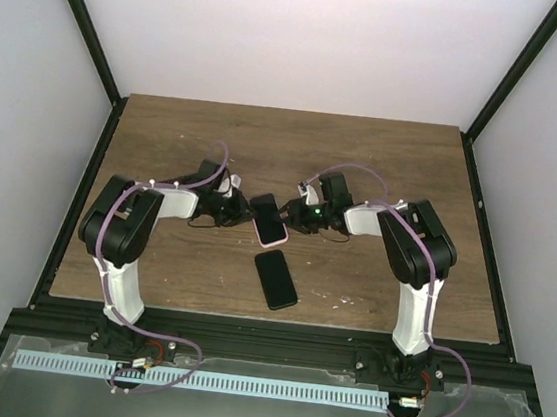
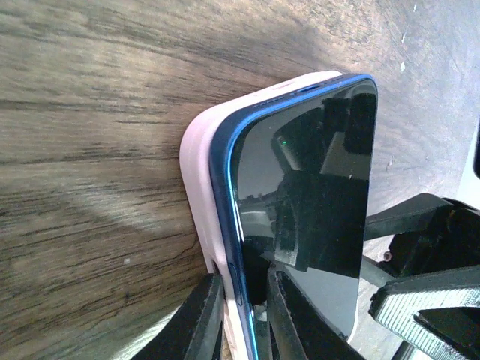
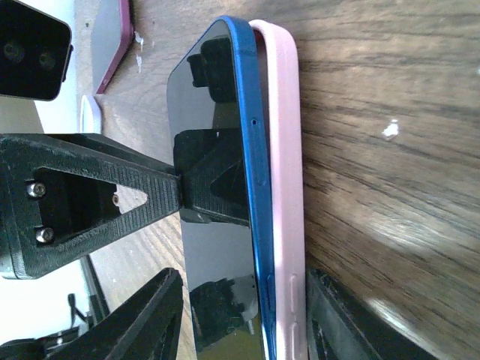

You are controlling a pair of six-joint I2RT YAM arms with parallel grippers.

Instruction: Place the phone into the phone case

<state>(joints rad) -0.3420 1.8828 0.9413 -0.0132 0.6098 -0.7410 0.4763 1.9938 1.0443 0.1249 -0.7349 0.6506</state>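
Note:
A blue-edged phone (image 2: pixel 307 180) with a dark screen lies on a pink phone case (image 2: pixel 196 172) at the table's middle, and its blue side shows above the case's rim. In the top view the phone (image 1: pixel 269 218) sits between both grippers. My left gripper (image 2: pixel 244 279) is shut on the near edge, one finger outside the case and the other on the screen. My right gripper (image 3: pixel 246 276) straddles the opposite long side of the phone (image 3: pixel 217 225) and the case (image 3: pixel 285 187). Its jaws are open, with a gap on the screen side. The left gripper (image 1: pixel 241 209) and the right gripper (image 1: pixel 300 216) face each other.
A second dark phone-like slab (image 1: pixel 276 279) lies flat just in front of the pair, nearer the arm bases; its maroon rim (image 3: pixel 112 37) shows in the right wrist view. The wooden table (image 1: pixel 165 145) is walled by a black frame and white panels.

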